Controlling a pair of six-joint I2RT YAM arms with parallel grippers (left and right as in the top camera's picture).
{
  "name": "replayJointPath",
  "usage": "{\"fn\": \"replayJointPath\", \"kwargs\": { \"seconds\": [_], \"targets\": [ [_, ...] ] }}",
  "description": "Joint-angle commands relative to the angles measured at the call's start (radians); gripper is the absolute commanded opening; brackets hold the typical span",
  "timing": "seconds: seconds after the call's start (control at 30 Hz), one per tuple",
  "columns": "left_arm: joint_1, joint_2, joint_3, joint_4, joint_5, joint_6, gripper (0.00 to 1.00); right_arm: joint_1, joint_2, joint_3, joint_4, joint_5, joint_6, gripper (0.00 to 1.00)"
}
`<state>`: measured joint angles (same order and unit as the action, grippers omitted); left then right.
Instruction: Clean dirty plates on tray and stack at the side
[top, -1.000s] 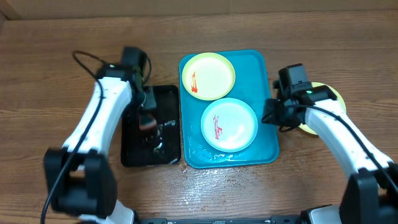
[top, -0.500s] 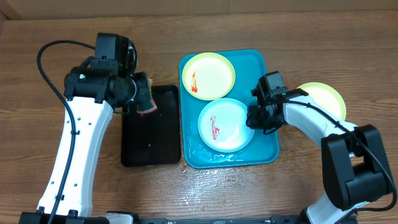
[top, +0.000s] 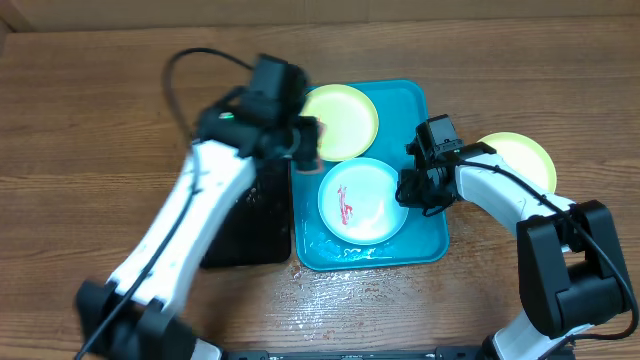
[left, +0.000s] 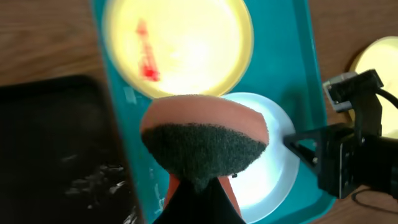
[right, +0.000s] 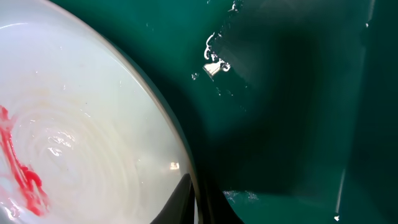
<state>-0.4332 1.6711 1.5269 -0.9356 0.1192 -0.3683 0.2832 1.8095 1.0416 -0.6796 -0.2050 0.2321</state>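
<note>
The turquoise tray (top: 432, 110) holds a pale yellow-green plate (top: 345, 118) with a red smear at the back and a light blue plate (top: 365, 200) with a red smear at the front. My right gripper (top: 408, 190) is shut on the blue plate's right rim; the right wrist view shows the fingers (right: 198, 205) pinching the rim (right: 74, 124). My left gripper (top: 305, 140) is shut on an orange sponge (left: 205, 134) with a dark scouring face, held above the tray between the two plates. Another yellow-green plate (top: 520, 160) lies on the table right of the tray.
A smaller black tray (top: 250, 235) lies just left of the turquoise tray, with wet spots on it (left: 56, 143). Water drops lie on the turquoise tray floor (right: 280, 93) and on the wooden table in front of it.
My left arm has swung right with the sponge, from over the black tray to over the turquoise tray. My right gripper moved onto the blue plate's rim and has held there.
</note>
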Motion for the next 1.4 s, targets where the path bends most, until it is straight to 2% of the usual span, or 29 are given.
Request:
{"fn": "replayJointPath", "kwargs": {
  "seconds": [0.0,0.23,0.43,0.5,0.6,0.67,0.8,0.87,1.0,1.13,1.27,1.37],
  "targets": [
    [-0.077,0.127,0.0,0.05,0.055,-0.105,0.04,0.006,0.008,-0.006,-0.01,0.02,0.007,0.06],
    [-0.138,0.351,0.001,0.105,0.067,-0.18,0.04,0.006,0.008,-0.006,-0.018,0.02,0.007,0.06],
    [-0.108,0.414,0.002,0.096,0.06,-0.19,0.04,0.006,0.008,-0.006,-0.018,0.02,0.007,0.06],
    [-0.093,0.414,0.003,0.079,0.021,-0.19,0.04,0.006,0.008,-0.006,-0.018,0.02,0.007,0.06],
    [-0.072,0.416,0.003,0.017,-0.113,-0.188,0.04,0.006,0.008,-0.006,-0.021,0.02,0.007,0.06],
    [-0.064,0.418,0.003,-0.012,-0.18,-0.154,0.04,0.006,0.008,-0.006,-0.022,0.02,0.008,0.06],
    [-0.064,0.418,0.003,-0.003,-0.17,-0.068,0.04,0.006,0.008,-0.006,-0.021,0.02,0.008,0.06],
    [-0.067,0.418,0.003,0.022,-0.114,-0.021,0.04,0.006,0.008,-0.006,-0.021,0.02,0.007,0.06],
    [-0.076,0.42,0.003,0.107,0.138,0.063,0.04,0.006,0.008,-0.006,-0.024,0.02,0.008,0.06],
    [-0.089,0.443,0.003,0.171,0.348,0.047,0.04,0.006,0.008,-0.006,-0.029,0.02,0.007,0.06],
    [-0.1,0.481,0.003,0.181,0.436,-0.027,0.04,0.006,0.008,-0.006,-0.031,0.02,0.008,0.06],
    [-0.104,0.489,0.003,0.162,0.497,-0.028,0.04,0.006,0.008,-0.006,-0.036,0.02,0.007,0.06]
  ]
}}
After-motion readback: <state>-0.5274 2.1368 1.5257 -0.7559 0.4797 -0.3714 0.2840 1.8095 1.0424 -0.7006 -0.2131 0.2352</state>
